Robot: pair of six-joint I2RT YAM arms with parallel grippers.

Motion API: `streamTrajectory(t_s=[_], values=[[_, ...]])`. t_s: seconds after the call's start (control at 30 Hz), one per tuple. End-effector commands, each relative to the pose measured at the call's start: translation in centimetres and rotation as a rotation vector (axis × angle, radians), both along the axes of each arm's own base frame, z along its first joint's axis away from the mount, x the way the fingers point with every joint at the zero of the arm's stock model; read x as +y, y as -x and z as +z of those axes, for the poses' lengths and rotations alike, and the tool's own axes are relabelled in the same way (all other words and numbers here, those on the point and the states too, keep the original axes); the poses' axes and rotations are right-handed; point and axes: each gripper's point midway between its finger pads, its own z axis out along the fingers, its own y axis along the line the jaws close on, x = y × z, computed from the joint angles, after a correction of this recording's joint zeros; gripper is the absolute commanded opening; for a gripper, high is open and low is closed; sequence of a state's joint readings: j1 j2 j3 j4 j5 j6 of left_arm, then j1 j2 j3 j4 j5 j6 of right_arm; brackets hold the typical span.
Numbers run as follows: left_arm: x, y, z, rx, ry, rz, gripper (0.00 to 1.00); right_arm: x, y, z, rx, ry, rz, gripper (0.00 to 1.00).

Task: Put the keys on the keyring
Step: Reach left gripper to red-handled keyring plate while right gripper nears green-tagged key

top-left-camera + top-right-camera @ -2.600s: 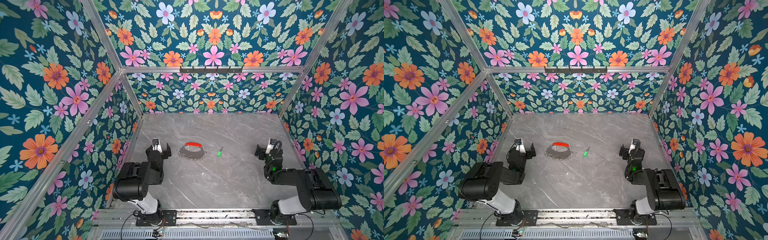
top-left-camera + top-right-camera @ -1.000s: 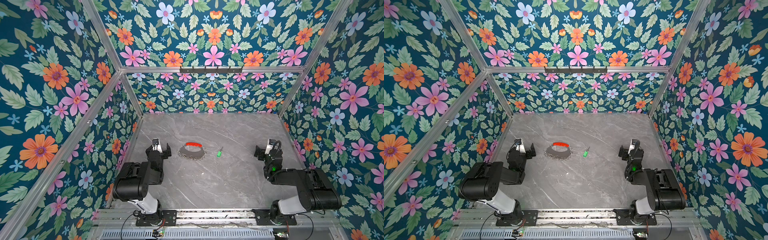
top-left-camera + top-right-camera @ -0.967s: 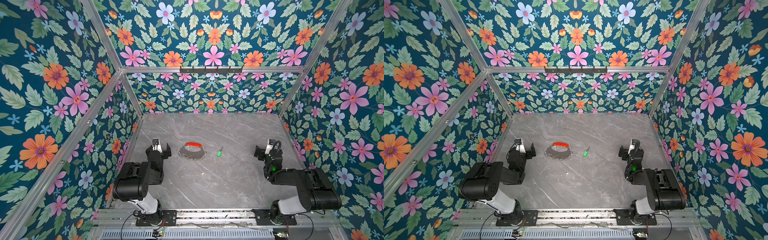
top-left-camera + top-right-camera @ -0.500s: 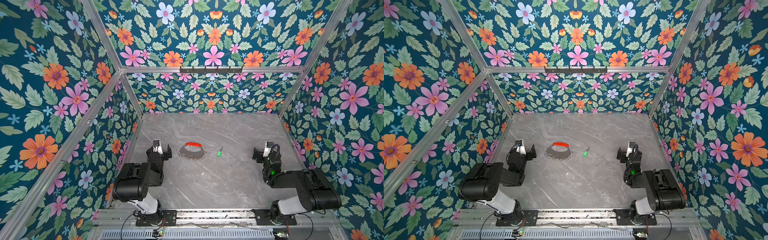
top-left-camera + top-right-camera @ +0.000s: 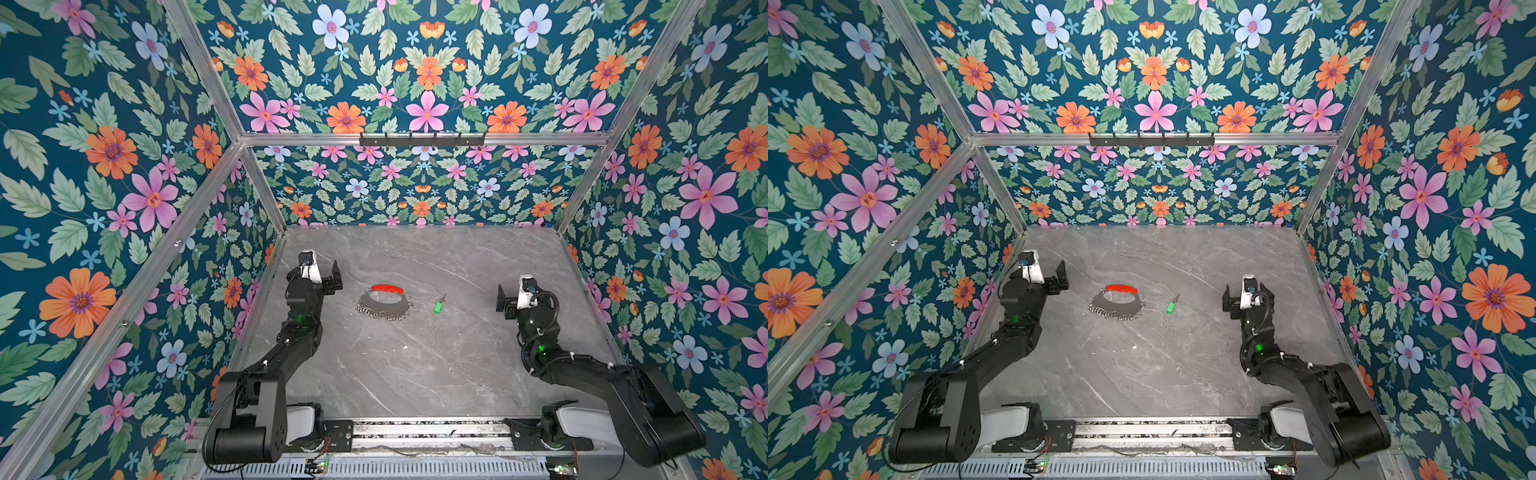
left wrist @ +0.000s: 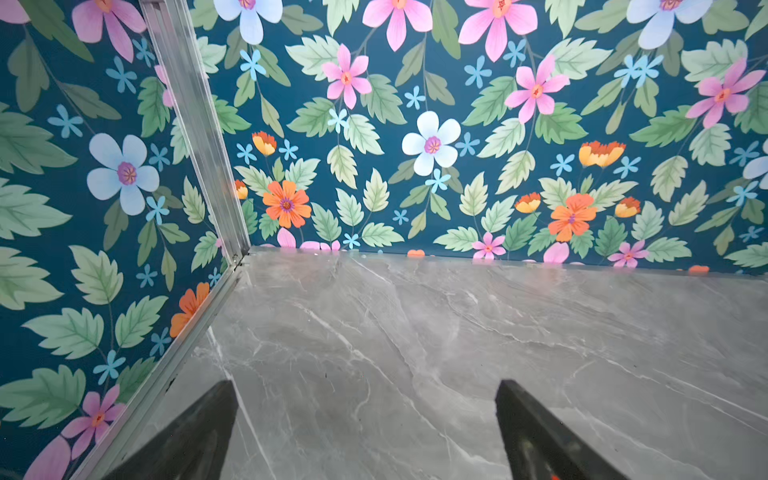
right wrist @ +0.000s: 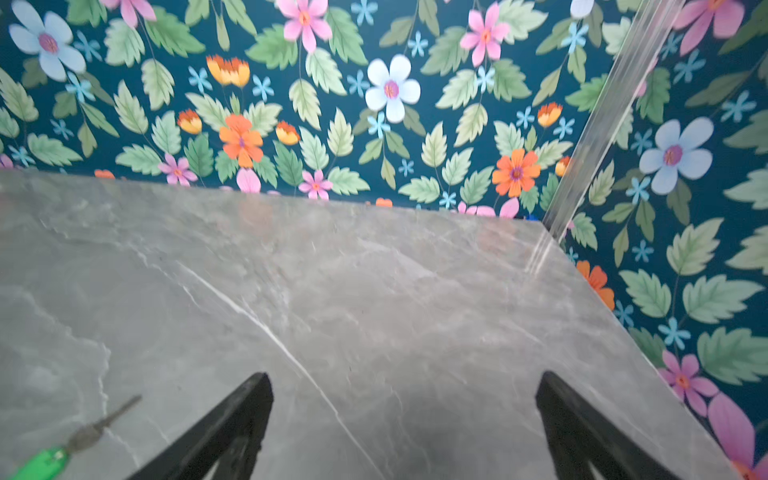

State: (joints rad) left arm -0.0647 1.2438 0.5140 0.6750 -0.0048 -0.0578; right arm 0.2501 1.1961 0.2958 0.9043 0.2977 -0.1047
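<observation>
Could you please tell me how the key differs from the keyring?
The key is far smaller than the keyring. The key has a green head and thin dark shaft; the keyring is grey with a red arc. The key is straight; the keyring is a ring fringed with small silver loops. Both lie on the table, apart.

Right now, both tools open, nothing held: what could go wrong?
1. The key is tiny and lies flat on the table; the right tool may skid it away instead of pinching it.
2. The keyring lies loose; unless the left tool steadies it, it may slide, and its small silver loops look hard to hit.
</observation>
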Motion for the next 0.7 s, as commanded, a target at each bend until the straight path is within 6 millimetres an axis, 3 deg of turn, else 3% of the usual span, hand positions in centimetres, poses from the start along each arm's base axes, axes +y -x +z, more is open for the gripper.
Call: streamTrajectory(t_s=[0.0,0.07,0.13,0.23,0.27,0.37,0.5,0.67], values=[[-0.8,1.5,-3.0,0.205,0.108,-0.008,1.00,-0.9,1.1,-2.4,0.227,-0.008,-0.060,0.99],[-0.6,2.0,-2.4,0.269,0.185,0.025,1.00,-1.0,1.4,-0.7,0.217,-0.076,-0.077,0.99],[-1.0,2.5,-2.5,0.368,0.211,0.024,1.00,-2.6,2.0,0.3,0.190,-0.245,-0.199,0.99],[-2.4,2.3,-2.1,0.401,0.198,-0.062,1.00,-6.4,4.4,-1.5,0.143,-0.570,-0.483,0.99],[-2.7,2.2,-2.1,0.407,0.203,-0.077,1.00,-6.5,4.5,-1.8,0.148,-0.624,-0.467,0.99],[-3.9,1.3,-1.7,0.436,0.227,-0.140,1.00,-4.6,3.5,-2.8,0.212,-0.664,-0.305,0.99],[-6.8,0.3,1.8,0.387,0.241,-0.317,1.00,-0.4,2.4,-5.7,0.417,-0.620,-0.172,0.99],[-6.7,-1.1,4.3,0.321,0.287,-0.301,1.00,4.3,2.2,-7.7,0.496,-0.482,-0.033,0.99]])
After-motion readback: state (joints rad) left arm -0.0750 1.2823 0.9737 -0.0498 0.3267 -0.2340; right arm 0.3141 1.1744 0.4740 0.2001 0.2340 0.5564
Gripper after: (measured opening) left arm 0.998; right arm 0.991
